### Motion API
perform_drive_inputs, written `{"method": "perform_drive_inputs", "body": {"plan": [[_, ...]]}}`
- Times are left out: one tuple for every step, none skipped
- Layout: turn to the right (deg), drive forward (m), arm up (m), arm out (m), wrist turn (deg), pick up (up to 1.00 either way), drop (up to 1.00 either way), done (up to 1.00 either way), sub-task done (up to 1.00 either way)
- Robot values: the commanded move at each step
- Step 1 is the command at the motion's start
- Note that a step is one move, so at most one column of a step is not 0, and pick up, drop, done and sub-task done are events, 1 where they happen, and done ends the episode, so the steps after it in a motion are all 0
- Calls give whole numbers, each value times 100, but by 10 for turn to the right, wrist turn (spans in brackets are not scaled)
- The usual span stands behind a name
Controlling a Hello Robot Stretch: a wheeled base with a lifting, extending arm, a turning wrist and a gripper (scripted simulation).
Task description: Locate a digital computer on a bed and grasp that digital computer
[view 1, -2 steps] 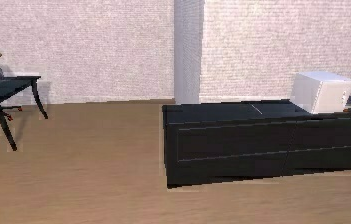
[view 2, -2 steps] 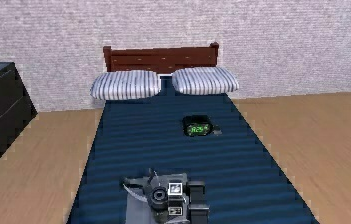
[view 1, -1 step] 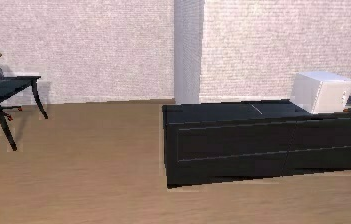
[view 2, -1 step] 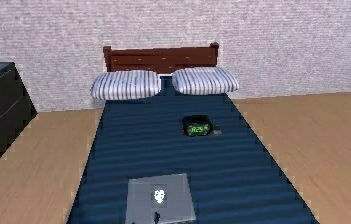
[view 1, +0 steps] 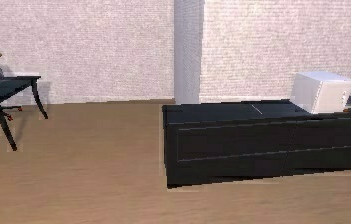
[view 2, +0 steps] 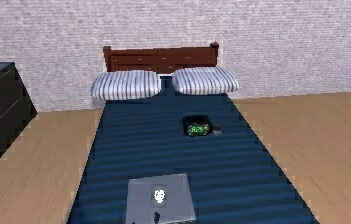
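Digital computer (view 2: 160, 200), a closed grey laptop, lies flat on the dark blue bed (view 2: 238, 165) near its foot edge, well apart from a small dark gadget (view 2: 197, 126) with a green display at mid-bed. Two striped pillows (view 2: 126, 85) rest against the wooden headboard (view 2: 161, 54). In the forward view, a white box (view 1: 321, 92) sits at a black dresser's (view 1: 253, 145) right end. How the gripper's jaws stand cannot be told.

My forward camera looks ahead and slightly down, close to a dark dresser (view 1: 263, 140). My side camera faces the bed (view 2: 153, 140) lengthwise from near its foot; both views share that dresser.
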Motion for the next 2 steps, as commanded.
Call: {"method": "perform_drive_inputs", "body": {"plan": [[0, 0, 10, 0, 0, 0, 0, 0, 0], [0, 0, 0, 0, 0, 0, 0, 100, 0]]}}
